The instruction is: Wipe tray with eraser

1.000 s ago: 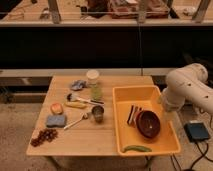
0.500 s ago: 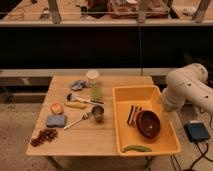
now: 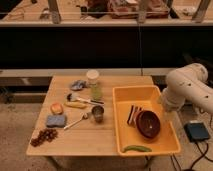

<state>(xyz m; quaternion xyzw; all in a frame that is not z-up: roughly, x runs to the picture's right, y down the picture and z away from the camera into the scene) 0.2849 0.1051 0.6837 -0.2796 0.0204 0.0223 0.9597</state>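
Observation:
The bright-yellow tray (image 3: 126, 99) sits on the right part of the wooden table. The striped eraser (image 3: 132, 115) lies in the tray, just left of a brown bowl (image 3: 149, 124). A green pod (image 3: 136, 148) lies at the tray's front. My white arm (image 3: 187, 87) reaches in from the right. Its gripper (image 3: 166, 107) is at the tray's right rim, right of the bowl and apart from the eraser, mostly hidden by the arm.
On the table (image 3: 100, 142) left of the tray are a blue-grey sponge (image 3: 56, 120), grapes (image 3: 44, 136), an orange fruit (image 3: 56, 108), a banana (image 3: 76, 105), a black-handled brush (image 3: 82, 99), a spoon (image 3: 75, 121), a metal cup (image 3: 98, 113) and a white cup (image 3: 92, 76). A dark box (image 3: 199, 131) lies on the floor at right.

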